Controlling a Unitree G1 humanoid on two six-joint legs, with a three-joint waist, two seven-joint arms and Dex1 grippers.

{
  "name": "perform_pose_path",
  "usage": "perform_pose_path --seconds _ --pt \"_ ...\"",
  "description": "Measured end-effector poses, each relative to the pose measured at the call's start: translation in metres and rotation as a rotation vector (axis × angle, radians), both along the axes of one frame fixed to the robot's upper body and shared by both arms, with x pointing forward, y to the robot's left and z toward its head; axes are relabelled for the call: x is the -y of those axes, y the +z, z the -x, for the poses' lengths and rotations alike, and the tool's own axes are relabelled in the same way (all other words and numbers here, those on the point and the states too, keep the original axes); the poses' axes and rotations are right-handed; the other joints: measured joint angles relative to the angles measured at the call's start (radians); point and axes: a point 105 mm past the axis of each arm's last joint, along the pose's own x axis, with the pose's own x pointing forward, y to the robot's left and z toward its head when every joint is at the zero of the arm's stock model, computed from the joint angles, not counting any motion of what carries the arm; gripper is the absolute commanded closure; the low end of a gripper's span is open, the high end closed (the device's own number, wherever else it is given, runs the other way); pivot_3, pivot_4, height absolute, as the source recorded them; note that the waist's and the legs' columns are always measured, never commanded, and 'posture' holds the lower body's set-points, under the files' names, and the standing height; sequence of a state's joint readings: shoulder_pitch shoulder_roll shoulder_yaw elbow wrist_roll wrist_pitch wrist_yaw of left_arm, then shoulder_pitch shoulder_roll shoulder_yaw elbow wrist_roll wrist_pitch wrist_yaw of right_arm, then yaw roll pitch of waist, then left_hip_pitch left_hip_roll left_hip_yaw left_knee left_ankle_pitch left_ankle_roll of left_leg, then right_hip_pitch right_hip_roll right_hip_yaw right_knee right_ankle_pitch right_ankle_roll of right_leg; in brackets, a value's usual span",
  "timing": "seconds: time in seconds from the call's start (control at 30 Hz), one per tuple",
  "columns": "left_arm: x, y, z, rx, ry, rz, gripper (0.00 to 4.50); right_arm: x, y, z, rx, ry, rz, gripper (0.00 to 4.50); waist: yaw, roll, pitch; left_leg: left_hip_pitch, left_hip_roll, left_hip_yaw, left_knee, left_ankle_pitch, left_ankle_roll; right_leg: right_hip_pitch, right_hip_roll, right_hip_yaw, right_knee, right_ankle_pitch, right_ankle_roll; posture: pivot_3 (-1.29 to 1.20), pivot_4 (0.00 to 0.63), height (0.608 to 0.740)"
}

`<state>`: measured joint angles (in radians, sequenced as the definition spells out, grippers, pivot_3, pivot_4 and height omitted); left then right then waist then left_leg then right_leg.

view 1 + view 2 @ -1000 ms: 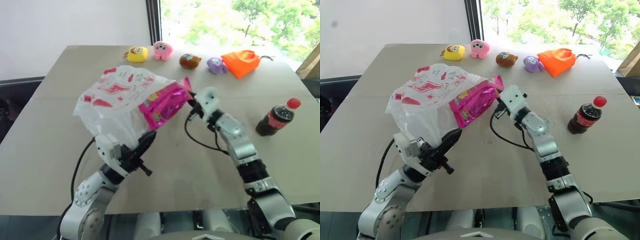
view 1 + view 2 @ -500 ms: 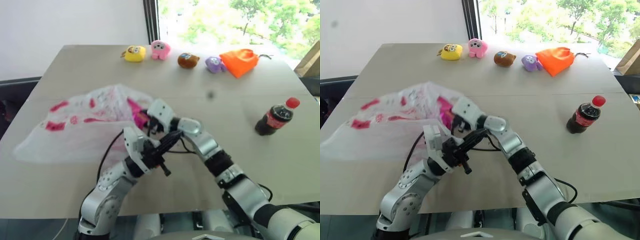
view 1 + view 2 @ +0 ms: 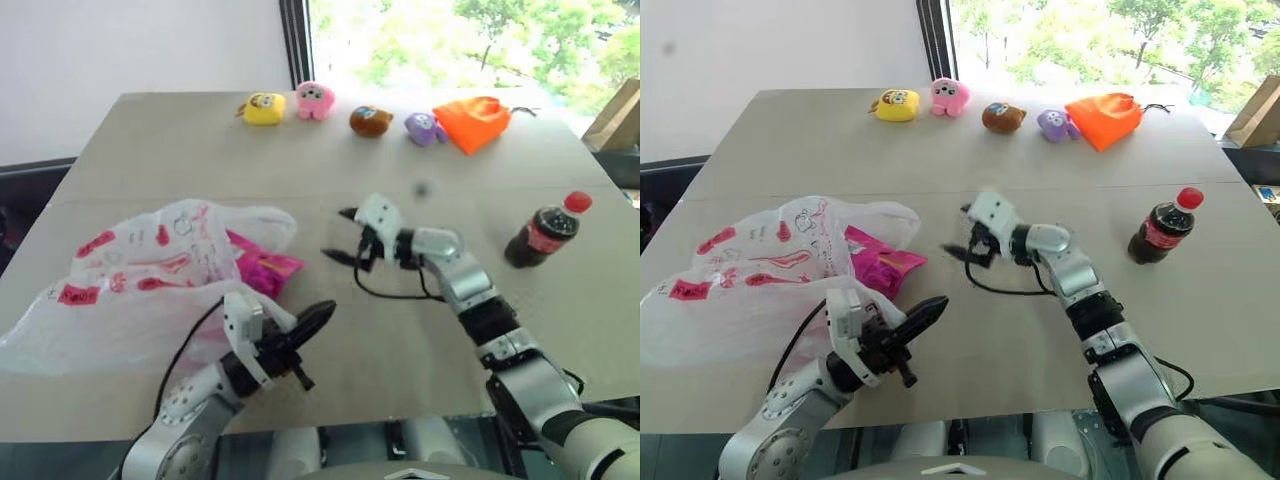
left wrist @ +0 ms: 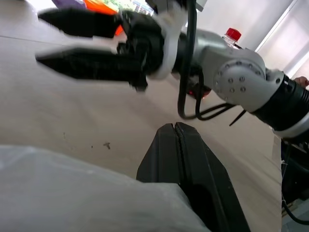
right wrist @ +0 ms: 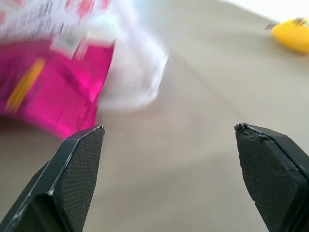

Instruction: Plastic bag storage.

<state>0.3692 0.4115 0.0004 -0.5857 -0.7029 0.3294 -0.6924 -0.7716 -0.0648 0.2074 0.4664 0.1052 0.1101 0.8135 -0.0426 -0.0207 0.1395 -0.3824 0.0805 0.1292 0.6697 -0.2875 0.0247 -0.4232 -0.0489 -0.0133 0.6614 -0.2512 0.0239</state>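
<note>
From the head views, the large crinkly translucent white plastic bag with red print [image 3: 150,270] lay slumped on the beige bench [image 3: 180,140], the shiny magenta snack packet [image 3: 262,272] poking from its mouth. The left claw [image 3: 315,318] was clenched just beside the bag, apparently pinching its edge to hold the mouth open. The right claw [image 3: 342,236], released and empty, hovered beyond the bag's mouth.

In the left wrist view, white film [image 4: 72,193] crowded the shut fingers.

In the right wrist view, spread fingers [image 5: 72,169] faced bag and packet, seemingly freed after dropping it in.
</note>
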Motion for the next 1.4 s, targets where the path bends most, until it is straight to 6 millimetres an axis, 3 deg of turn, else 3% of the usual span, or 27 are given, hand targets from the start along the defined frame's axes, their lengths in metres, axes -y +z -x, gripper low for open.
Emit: perform_pose_path --seconds 0.1,0.27,0.47,0.57,0.77,0.83,1.0,1.13,1.23,1.37,1.4 --pt "-0.001 -0.004 0.01 -0.035 -0.025 -0.006 4.5 -0.019 0.004 -0.003 -0.088 -0.004 -0.08 0.12 0.001 0.001 0.0 0.0 0.0 0.0 0.0 0.0 0.0 0.0 0.0 0.0 0.0 0.0 0.0 0.0 0.15 0.74" --pt "-0.007 -0.011 0.026 -0.099 -0.026 -0.002 4.5 -0.044 -0.017 0.006 -0.233 0.038 -0.098 0.12 0.001 0.001 0.001 -0.001 0.0 0.0 -0.001 0.0 0.0 0.0 -0.002 -0.001 -0.002 0.0 0.0 0.0 0.15 0.74" --pt "-0.009 -0.015 0.042 -0.138 -0.014 0.001 4.5 -0.048 -0.036 -0.01 -0.338 -0.075 -0.054 0.12 0.001 0.003 0.002 -0.001 0.0 0.0 -0.001 0.0 0.0 -0.001 -0.002 -0.002 -0.001 -0.001 -0.001 0.0 0.15 0.74" --pt "-0.009 -0.016 0.043 -0.138 -0.005 -0.003 4.5 -0.045 -0.042 -0.015 -0.34 -0.113 -0.04 0.88 0.0 0.003 0.002 -0.002 0.0 0.0 -0.001 0.0 0.0 -0.002 -0.002 -0.001 -0.001 0.0 -0.001 0.0 0.15 0.74" --pt "-0.01 -0.016 0.043 -0.13 0.009 -0.003 4.5 -0.043 -0.037 -0.018 -0.344 -0.111 -0.087 3.86 0.0 0.003 0.002 -0.006 0.0 0.0 -0.001 0.0 0.0 -0.006 -0.002 -0.001 0.0 0.0 0.0 0.0 0.15 0.74" --pt "-0.01 -0.016 0.043 -0.127 0.009 -0.003 4.5 -0.045 -0.034 -0.015 -0.338 -0.072 -0.098 4.44 0.0 0.003 0.002 -0.007 0.0 0.0 -0.001 0.0 0.0 -0.008 -0.002 -0.001 0.0 0.0 0.0 0.0 0.15 0.74" --pt "-0.01 -0.015 0.042 -0.121 0.01 -0.004 4.5 -0.049 -0.019 -0.011 -0.319 -0.017 -0.149 4.44 0.0 0.003 0.002 -0.01 0.0 0.0 0.0 0.0 0.0 -0.009 -0.002 -0.001 0.0 0.0 0.0 0.0 0.15 0.74" --pt "-0.011 -0.015 0.043 -0.123 0.01 -0.005 4.5 -0.051 -0.018 -0.01 -0.319 -0.01 -0.145 4.44 0.0 0.003 0.002 -0.01 0.0 0.0 0.0 0.0 0.0 -0.01 -0.002 -0.001 -0.001 0.0 0.0 0.0 0.15 0.74" --pt "-0.011 -0.016 0.043 -0.128 0.011 -0.006 4.5 -0.052 -0.019 -0.009 -0.322 -0.008 -0.132 3.64 0.0 0.003 0.002 -0.01 0.0 0.0 0.0 0.0 0.0 -0.01 -0.002 -0.001 0.0 0.0 0.0 0.0 0.15 0.74" --pt "-0.012 -0.018 0.046 -0.14 0.015 -0.007 4.5 -0.052 -0.024 -0.011 -0.32 -0.04 -0.11 1.82 0.0 0.003 0.002 -0.01 0.0 0.0 0.0 0.0 0.0 -0.01 -0.002 -0.002 -0.001 0.0 0.0 0.0 0.15 0.74" --pt "-0.012 -0.019 0.047 -0.145 0.016 -0.008 4.5 -0.051 -0.027 -0.012 -0.322 -0.049 -0.104 1.82 0.0 0.003 0.002 -0.01 0.0 0.0 0.0 0.0 0.0 -0.01 -0.002 -0.001 -0.001 0.0 0.0 0.0 0.15 0.74"
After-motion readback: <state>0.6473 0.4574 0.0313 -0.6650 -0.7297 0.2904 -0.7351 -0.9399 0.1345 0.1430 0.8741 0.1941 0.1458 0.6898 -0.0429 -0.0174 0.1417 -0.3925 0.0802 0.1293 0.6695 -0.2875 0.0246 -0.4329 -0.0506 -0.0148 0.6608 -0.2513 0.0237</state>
